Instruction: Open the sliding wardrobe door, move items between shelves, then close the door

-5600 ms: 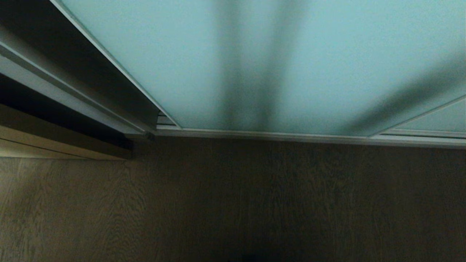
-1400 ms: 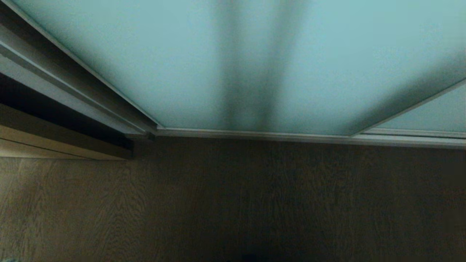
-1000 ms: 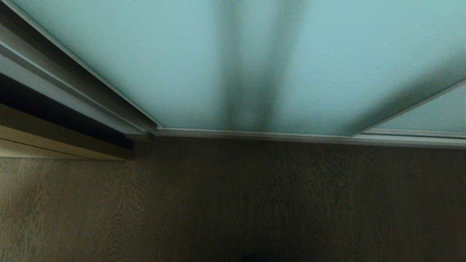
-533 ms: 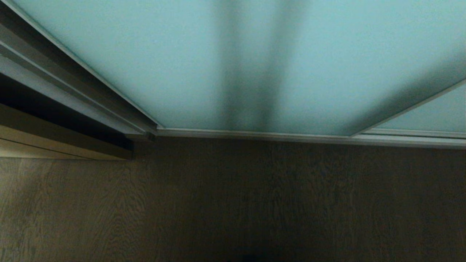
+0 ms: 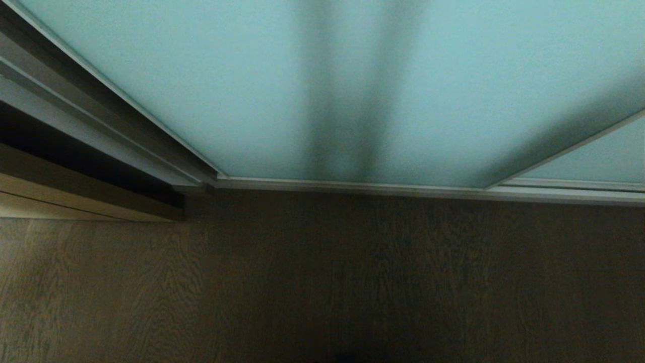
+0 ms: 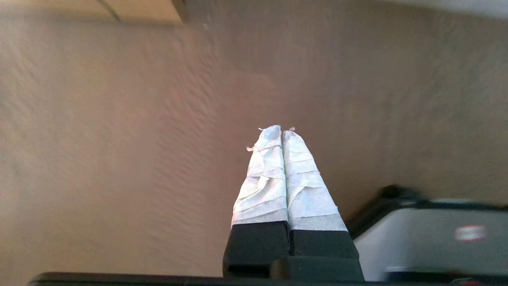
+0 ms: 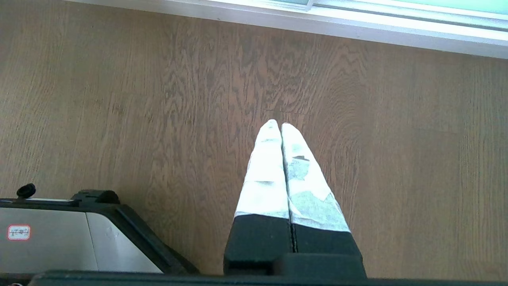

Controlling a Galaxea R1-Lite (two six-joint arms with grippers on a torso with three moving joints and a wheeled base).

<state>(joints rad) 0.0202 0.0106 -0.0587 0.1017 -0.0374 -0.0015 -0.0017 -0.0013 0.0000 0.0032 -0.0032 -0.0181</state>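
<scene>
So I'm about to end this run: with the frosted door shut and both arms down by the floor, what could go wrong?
The sliding wardrobe door hides the shelves, so item placement can't be checked. The left gripper and right gripper hang shut close above the wooden floor, beside the robot's base; driving off could scrape them.

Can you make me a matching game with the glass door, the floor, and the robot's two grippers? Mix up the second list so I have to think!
Things:
1. sliding wardrobe door
2. wooden floor
3. left gripper
4. right gripper

Descriptions:
A. brown with a wavy grain
B. frosted pale blue-green, in a silver frame
C. shut and empty, with the silver door track at the edge of its camera picture
D. shut and empty, over blurred floor, with a light wood corner at the edge of its picture

Pairs: 1-B, 2-A, 3-D, 4-C
</scene>
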